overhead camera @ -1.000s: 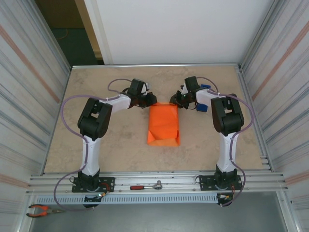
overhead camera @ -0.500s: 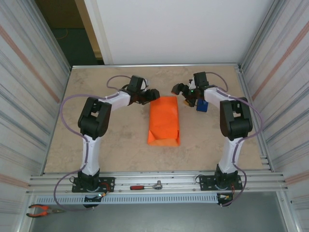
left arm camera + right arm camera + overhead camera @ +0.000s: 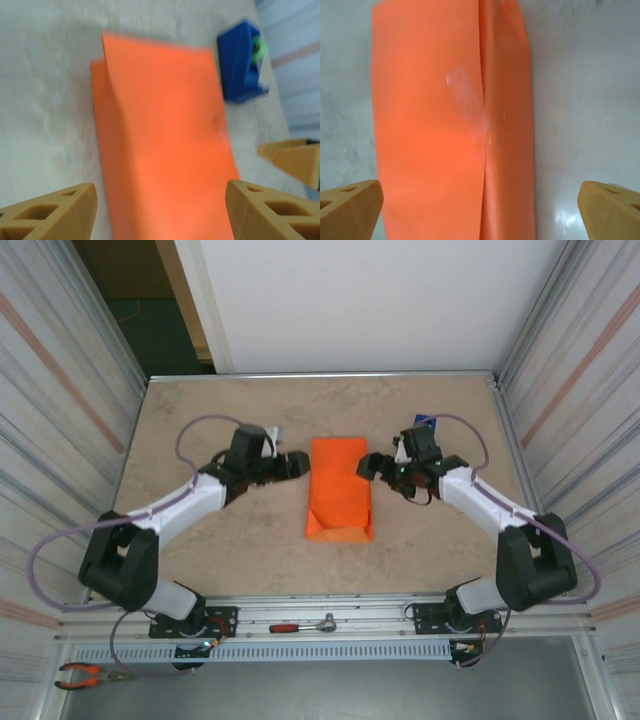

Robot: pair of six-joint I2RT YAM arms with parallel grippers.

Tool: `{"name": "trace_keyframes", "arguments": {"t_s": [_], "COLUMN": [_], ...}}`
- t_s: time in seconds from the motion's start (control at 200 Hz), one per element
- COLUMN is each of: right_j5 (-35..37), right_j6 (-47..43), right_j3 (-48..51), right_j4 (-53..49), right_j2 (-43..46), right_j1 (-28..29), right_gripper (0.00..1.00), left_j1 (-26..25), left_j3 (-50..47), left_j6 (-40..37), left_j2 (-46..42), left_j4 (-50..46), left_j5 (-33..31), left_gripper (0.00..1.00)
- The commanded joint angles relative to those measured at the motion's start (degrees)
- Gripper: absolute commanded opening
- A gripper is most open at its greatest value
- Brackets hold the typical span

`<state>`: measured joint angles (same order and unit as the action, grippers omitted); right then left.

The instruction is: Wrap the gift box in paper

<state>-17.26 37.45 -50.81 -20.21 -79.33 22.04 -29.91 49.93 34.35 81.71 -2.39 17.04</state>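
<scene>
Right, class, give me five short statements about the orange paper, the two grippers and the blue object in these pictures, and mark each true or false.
1. The paper lies folded into a long parcel between the two grippers. True.
2. The left gripper is clamped on the paper's edge. False: its jaws stand apart and hold nothing.
3. The right gripper is open. True.
4. The blue object sits on top of the paper. False: it rests on the table, off to the right of the paper's far end and apart from it.
5. In the right wrist view, one flap of the paper overlaps the other along the parcel's length. True.
</scene>
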Motion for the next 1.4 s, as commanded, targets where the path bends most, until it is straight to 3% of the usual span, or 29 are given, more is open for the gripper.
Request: {"name": "trace_keyframes", "arguments": {"t_s": [0.0, 0.16, 0.361, 0.586, 0.972, 1.223, 1.398], "right_j5": [4.6, 5.8, 6.4, 8.2, 6.4, 6.9, 7.2], "right_j6": [-1.1, 0.1, 0.5, -0.4, -0.1, 0.5, 0.7], "right_j3": [4.3, 8.1, 10.5, 13.1, 13.1, 12.8, 12.6], "right_j4": [-3.4, -2.2, 0.8, 1.9, 1.5, 3.2, 2.4], "right_j2": [6.1, 8.8, 4.7, 3.4, 6.7, 3.6, 4.5], "right_j1": [3.5, 6.8, 8.7, 9.0, 9.3, 10.4, 11.8], "right_gripper": [0.98, 0.98, 0.98, 0.98, 0.98, 0.98, 0.98], "left_j1": [-4.6, -12.6, -17.5, -23.1, -24.0, -24.3, -26.7], "left_j3": [-6.8, -10.2, -9.6, -5.7, -10.1, -7.7, -5.3], "left_j6": [1.2, 2.4, 3.8, 1.0, 2.5, -0.9, -2.9], "left_j2": [-5.1, -5.5, 0.2, 4.7, -10.0, -1.5, 5.7], "left_j4": [0.3, 1.6, 4.3, -2.8, -3.5, 2.0, 3.1], "left_j5": [-8.5, -16.6, -21.3, -30.3, -32.4, -30.2, -36.2], "left_gripper": [0.69, 0.70, 0.70, 0.69, 0.74, 0.75, 0.74]}}
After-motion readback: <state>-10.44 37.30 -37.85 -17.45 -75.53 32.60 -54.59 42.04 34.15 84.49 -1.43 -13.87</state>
